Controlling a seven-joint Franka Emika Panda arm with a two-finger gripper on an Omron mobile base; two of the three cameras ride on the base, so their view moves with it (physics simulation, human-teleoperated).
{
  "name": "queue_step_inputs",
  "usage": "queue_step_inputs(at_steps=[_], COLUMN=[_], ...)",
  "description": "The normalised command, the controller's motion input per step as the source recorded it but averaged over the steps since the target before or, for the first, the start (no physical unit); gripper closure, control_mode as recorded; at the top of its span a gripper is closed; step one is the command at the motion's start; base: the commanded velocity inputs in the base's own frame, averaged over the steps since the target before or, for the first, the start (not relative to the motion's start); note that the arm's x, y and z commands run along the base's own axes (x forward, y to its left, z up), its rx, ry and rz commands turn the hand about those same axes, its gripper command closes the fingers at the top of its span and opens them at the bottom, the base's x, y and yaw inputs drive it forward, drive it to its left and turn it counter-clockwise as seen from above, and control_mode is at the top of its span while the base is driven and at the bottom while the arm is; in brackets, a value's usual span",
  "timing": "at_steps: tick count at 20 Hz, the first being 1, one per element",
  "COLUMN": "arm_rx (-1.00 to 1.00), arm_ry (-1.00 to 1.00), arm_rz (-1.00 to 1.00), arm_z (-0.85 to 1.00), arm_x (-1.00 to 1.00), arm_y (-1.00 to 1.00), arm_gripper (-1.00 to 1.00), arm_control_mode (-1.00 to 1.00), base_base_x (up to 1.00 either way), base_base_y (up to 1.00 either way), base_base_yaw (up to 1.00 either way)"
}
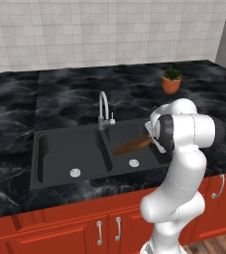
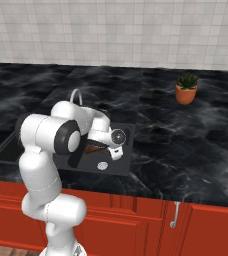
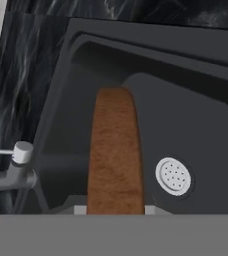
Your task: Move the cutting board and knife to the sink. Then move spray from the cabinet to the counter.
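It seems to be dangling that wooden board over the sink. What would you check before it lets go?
1. cutting board gripped by the gripper: ok, jaws shut on its near end.
2. Board above the sink: ok, over the right basin.
3. Basin floor under it clear: ok, just the drain.
4. Board clear of the faucet: ok, off to one side.
5. Board already resting on the basin floor: cannot tell.

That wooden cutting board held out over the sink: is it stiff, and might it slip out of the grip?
The cutting board is probably stiff: it juts straight over the sink basin without sagging. Gripped only at one end by the gripper, its long free end may lever downward or twist. Its flat shape suggests it won't roll once set down, though it could slide on the smooth basin floor.
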Motion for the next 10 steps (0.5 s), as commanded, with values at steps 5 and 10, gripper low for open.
queue_step_inputs(at_steps=[5, 10], arm_rx=[0.0, 0.0], arm_ry=[-0.17, -0.1], arm_rz=[0.0, 0.0], arm_z=[-0.56, -0.43], arm_x=[0.0, 0.0], arm_y=[0.0, 0.05], arm_gripper=[1.0, 1.0], arm_control_mode=[-1.0, -1.0], base_base_x=[0.0, 0.0], base_base_y=[0.0, 0.0], base_base_yaw=[0.0, 0.0])
